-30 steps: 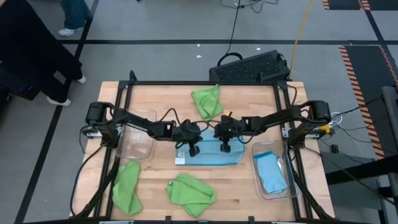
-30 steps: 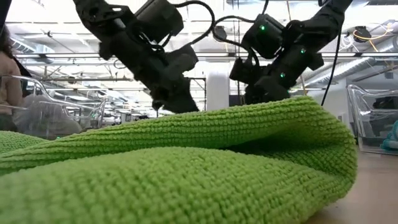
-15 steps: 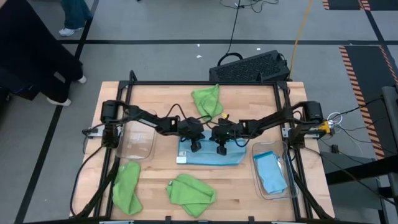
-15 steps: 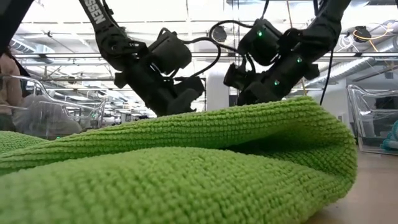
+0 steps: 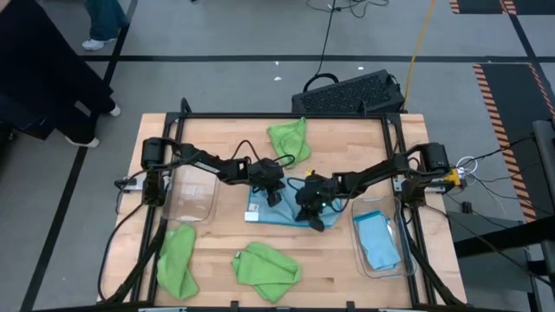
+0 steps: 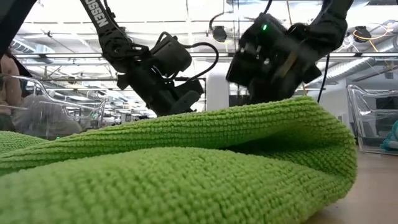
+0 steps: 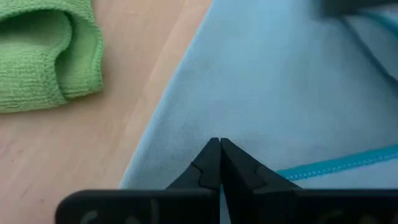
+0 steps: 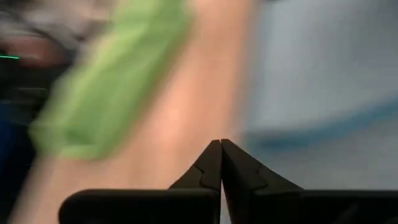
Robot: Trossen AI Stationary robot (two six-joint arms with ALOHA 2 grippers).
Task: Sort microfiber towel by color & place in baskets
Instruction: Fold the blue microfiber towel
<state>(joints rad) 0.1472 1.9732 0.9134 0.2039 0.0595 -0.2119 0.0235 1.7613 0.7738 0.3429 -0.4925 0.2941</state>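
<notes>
A light blue microfiber towel (image 5: 270, 214) lies flat at the table's middle. My left gripper (image 5: 276, 198) is shut, with its tips on the towel's far part (image 7: 219, 144). My right gripper (image 5: 314, 218) is shut at the towel's near edge, and its wrist view is blurred (image 8: 219, 144). Green towels lie at the far middle (image 5: 289, 141), the near left (image 5: 178, 260) and the near middle (image 5: 266, 270). The left basket (image 5: 189, 198) is clear. The right basket (image 5: 395, 260) holds a blue towel (image 5: 377, 238). My left gripper sets its shut fingertips (image 7: 211, 163) on the blue towel's top face (image 7: 249, 106), slanting down from the table's left. No cloth shows between the fingers, and the towel lies flat under them. My right gripper's shut fingers stand at the towel's near edge; the gripper's body and blur hide the contact, so I cannot tell if it touches.
A black perforated crate (image 5: 351, 94) sits on the floor beyond the far edge. A person's legs (image 5: 52, 69) show at the far left beside the table. In the low view a green towel (image 6: 186, 168) fills the foreground and hides both grippers' fingertips.
My left gripper has come down onto the blue towel and shifted slightly toward the far edge. My right gripper has swung toward the near edge and turned at the wrist. The towel's right part has drawn in toward the left; its left end has stayed.
</notes>
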